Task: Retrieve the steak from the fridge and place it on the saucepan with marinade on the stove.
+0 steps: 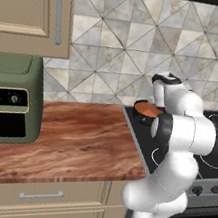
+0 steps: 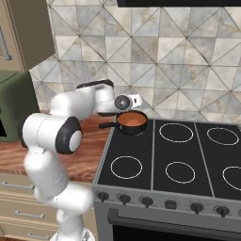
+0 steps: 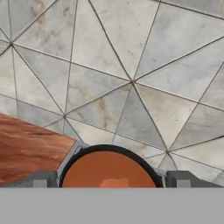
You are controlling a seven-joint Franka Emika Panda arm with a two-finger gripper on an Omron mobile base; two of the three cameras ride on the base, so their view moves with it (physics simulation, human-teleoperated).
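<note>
Against the tiled wall, the saucepan (image 2: 132,122) sat on the stove's (image 2: 188,160) back-left burner, steak (image 3: 114,183) apparently in its marinade, gripper (image 3: 112,178) spread empty just above it; placing looked done.

- Saucepan with marinade (image 2: 132,122) sits on the stove's (image 2: 188,162) rear-left burner, close to the tiled wall (image 2: 179,70); little room behind it
- Its handle (image 2: 108,125) points left toward the wooden counter (image 1: 75,140)
- Other burners bare; open approach from front and right
- Counter bare between the stove and the green toaster oven (image 1: 9,98); cabinet (image 1: 32,6) overhangs the oven
</note>
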